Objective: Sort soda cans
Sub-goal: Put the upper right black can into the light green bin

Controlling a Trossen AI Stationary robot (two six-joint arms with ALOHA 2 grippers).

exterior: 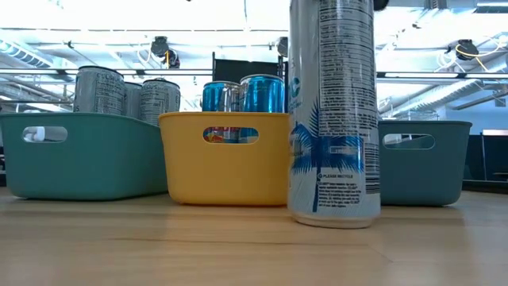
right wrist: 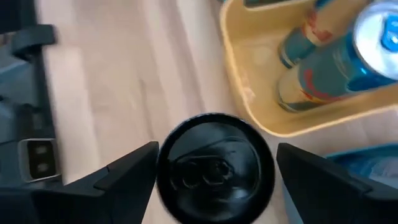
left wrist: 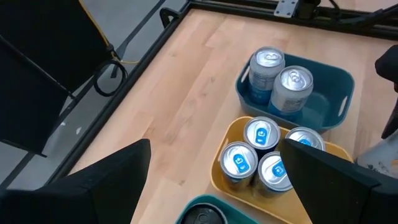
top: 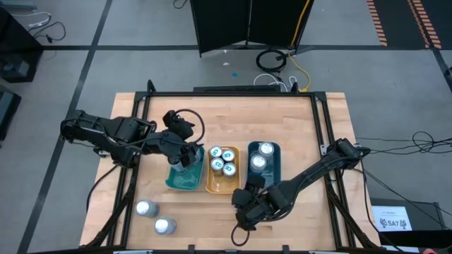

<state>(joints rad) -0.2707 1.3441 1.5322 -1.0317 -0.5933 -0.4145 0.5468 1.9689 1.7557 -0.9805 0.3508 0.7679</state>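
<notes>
Landmark: orange tray [top: 219, 185], mid-table.

Right gripper [right wrist: 214, 171] at near edge of orange tray, fingers spread either side of black-topped can [right wrist: 214, 167], standing upright on table; can't tell if touching.

Left gripper [top: 185, 156] over teal tray [top: 185, 180] beside orange tray, spread wide, nothing held.

Four blue-marked cans [left wrist: 261, 152] inside orange tray. Two silver cans [left wrist: 281, 84] in blue tray [left wrist: 333, 109] on other side. Two silver-topped cans [top: 155, 216] loose on table past teal tray.

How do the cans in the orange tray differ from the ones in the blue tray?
The cans in the orange tray carry blue top marks; those in the blue tray have plain silver tops. The orange tray holds four, packed tight; the blue tray holds two, with bare floor left. Orange-tray cans have blue sides, blue-tray cans silver-grey sides. All stand upright.
</notes>
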